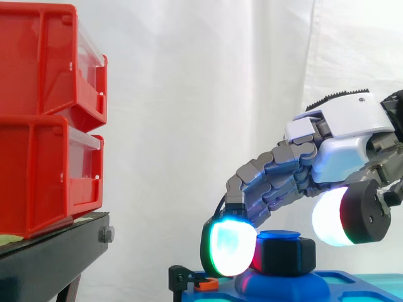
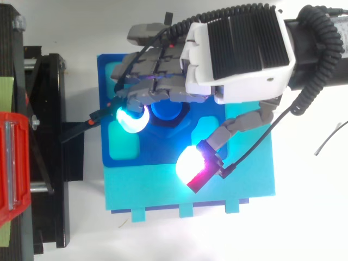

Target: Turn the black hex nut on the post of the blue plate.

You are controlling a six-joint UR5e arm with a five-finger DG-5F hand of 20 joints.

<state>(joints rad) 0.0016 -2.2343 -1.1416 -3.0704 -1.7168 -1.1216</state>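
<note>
Hand (image 1: pixel 343 123) curls round black hex nut (image 1: pixel 286 255); fingertips (image 1: pixel 230 248) apparently touching.

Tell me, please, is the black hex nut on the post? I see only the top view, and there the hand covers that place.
Observer: Yes. In the side view the black hex nut sits on the post, just below its blue top.
Operator: At what height is the contact?
Observer: The hand curls its fingers down over the post; one glowing pad rests at the nut's left face, level with the nut.
Operator: And on the other side?
Observer: The thumb's white pad hangs higher, right of the nut, its lower edge about level with the nut's top.
</note>
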